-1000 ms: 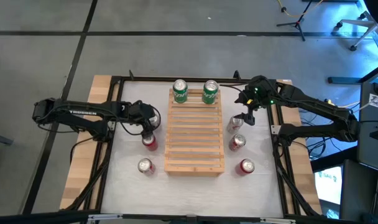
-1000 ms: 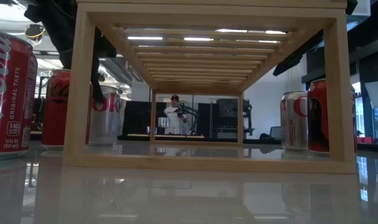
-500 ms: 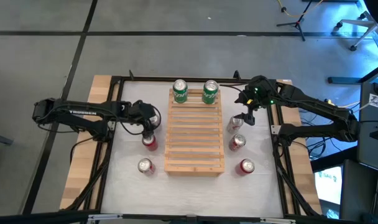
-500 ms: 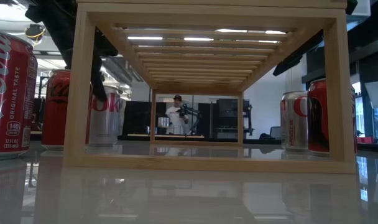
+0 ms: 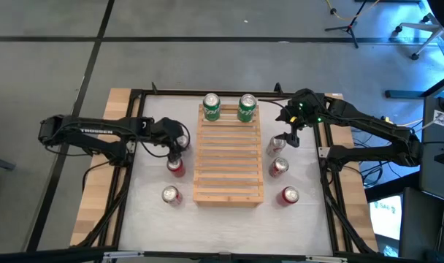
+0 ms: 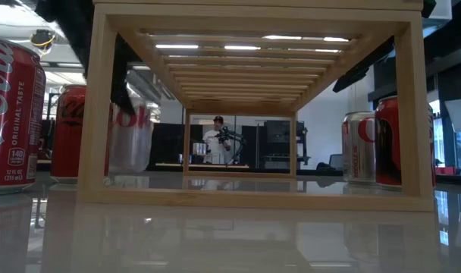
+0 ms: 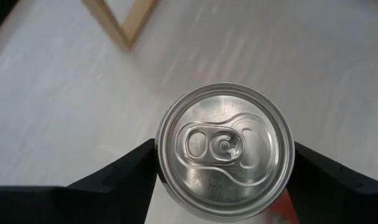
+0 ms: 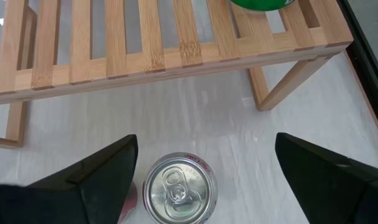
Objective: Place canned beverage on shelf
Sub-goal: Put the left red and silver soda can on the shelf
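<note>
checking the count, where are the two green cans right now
In the high view both green cans stand side by side on the far end of the shelf, between the two arms.

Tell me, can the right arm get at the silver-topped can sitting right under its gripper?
Probably yes. The right gripper hangs directly above the silver-topped can, fingers spread wide to either side, and nothing sits between them. The pale wooden slatted shelf stands off to one side.

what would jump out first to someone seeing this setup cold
The pale slatted shelf at the table's middle, with two green cans on its far end. Beside it, the left gripper has its fingers against a silver-topped can, while the right gripper hangs open over another can.
</note>
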### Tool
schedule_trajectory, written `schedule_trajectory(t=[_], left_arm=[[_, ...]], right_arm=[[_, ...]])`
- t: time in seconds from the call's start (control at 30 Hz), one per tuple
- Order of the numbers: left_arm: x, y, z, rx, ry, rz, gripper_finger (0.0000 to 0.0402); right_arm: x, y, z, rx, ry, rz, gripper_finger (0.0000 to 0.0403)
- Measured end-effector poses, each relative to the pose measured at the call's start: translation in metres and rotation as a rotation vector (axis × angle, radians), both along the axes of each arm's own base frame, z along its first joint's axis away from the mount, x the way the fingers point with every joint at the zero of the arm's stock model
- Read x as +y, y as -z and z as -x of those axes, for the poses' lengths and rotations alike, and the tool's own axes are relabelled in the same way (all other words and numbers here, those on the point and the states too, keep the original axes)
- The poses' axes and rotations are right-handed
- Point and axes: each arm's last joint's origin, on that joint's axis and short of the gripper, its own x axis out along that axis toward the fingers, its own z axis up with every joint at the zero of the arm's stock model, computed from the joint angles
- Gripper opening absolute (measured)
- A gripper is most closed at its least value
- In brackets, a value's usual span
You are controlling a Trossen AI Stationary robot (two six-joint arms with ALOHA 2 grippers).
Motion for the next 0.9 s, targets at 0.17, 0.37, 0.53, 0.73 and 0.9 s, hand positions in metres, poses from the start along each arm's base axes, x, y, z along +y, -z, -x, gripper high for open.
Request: schedule_trajectory(t=[0.17,0.37,0.53,0.73,0.9], left_arm=[[0.0,-0.032,-0.001,0.007,0.003,0.004,0.0277],[0.0,-0.08,-0.002,-0.067,0.0,-0.017,0.0283],[0.0,-0.11,-0.002,-0.154,0.005,-0.026,0.0284],[-0.002,-0.129,-0.004,-0.246,0.053,0.021,0.0285],[-0.003,-0.138,-0.011,-0.366,0.129,0.067,0.0286]], right_arm=[[0.0,0.0,0.0,0.0,0.0,0.0,0.0376],[0.0,0.0,0.0,0.0,0.0,0.0,0.0376],[0.0,0.0,0.0,0.0,0.0,0.0,0.0376],[0.0,0.0,0.0,0.0,0.0,0.0,0.0376],[0.0,0.0,0.0,0.0,0.0,0.0,0.0376]])
